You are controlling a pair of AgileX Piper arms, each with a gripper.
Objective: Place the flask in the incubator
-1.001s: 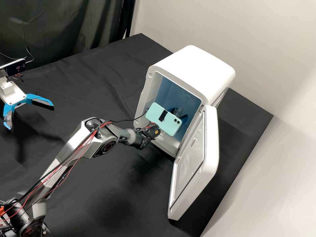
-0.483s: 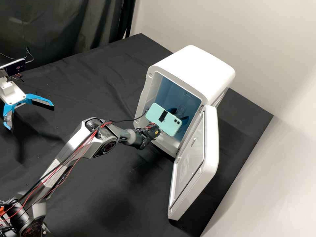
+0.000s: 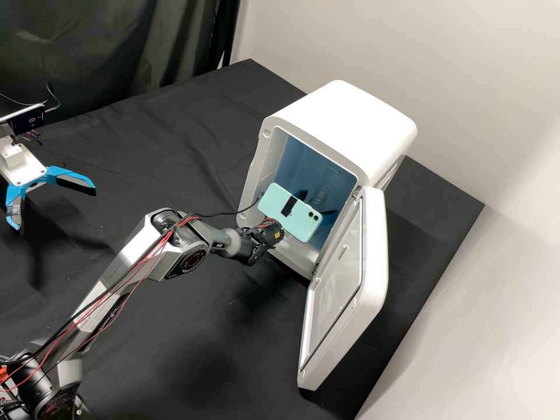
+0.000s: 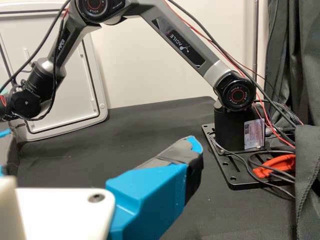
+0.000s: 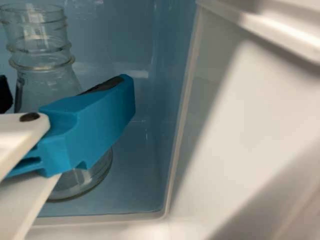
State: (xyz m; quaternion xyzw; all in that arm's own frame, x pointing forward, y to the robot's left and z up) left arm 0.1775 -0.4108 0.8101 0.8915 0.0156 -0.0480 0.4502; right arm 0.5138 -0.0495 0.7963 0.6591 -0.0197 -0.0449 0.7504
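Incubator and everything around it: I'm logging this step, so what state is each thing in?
incubator, door swung wide open
flask, upright on the incubator floor
right tool, open, inside the incubator, a finger on either side of the flask
left tool, open and empty, above the bench

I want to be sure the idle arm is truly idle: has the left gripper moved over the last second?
No. The left gripper sits just as far from the incubator and the back edge of the bench as before, jaws open.
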